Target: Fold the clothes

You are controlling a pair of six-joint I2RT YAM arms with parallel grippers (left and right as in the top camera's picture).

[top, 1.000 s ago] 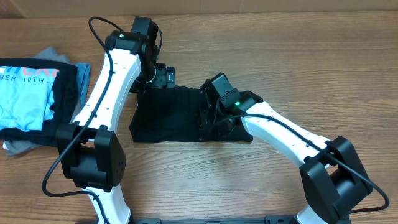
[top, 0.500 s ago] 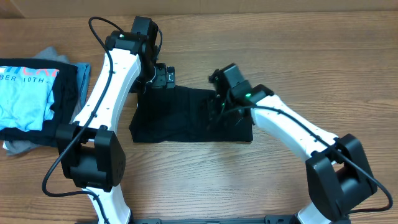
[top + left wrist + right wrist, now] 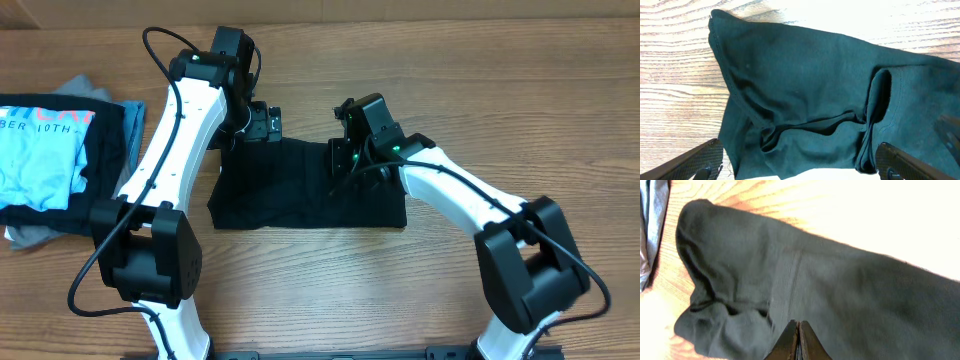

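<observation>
With the jaws of the right gripper [image 3: 798,330] shut flat over the black T-shirt [image 3: 285,190], bunched on the wooden table [image 3: 450,80] between the arms, and those of the left gripper [image 3: 800,146] spread wide, a pinched layer should be confirmed before any lift is made.

Right wrist view: the black garment [image 3: 850,295] lies across the wooden table [image 3: 740,191] and fills most of the field, its left end rounded and rumpled, with a fold bunched at lower left and a faint straight seam running down its middle. The right gripper [image 3: 798,326] enters at bottom centre, its fingers pressed together with their tips at the cloth; whether any cloth is pinched cannot be told. Grey fabric [image 3: 652,210] shows at the left edge, just beside the garment.
</observation>
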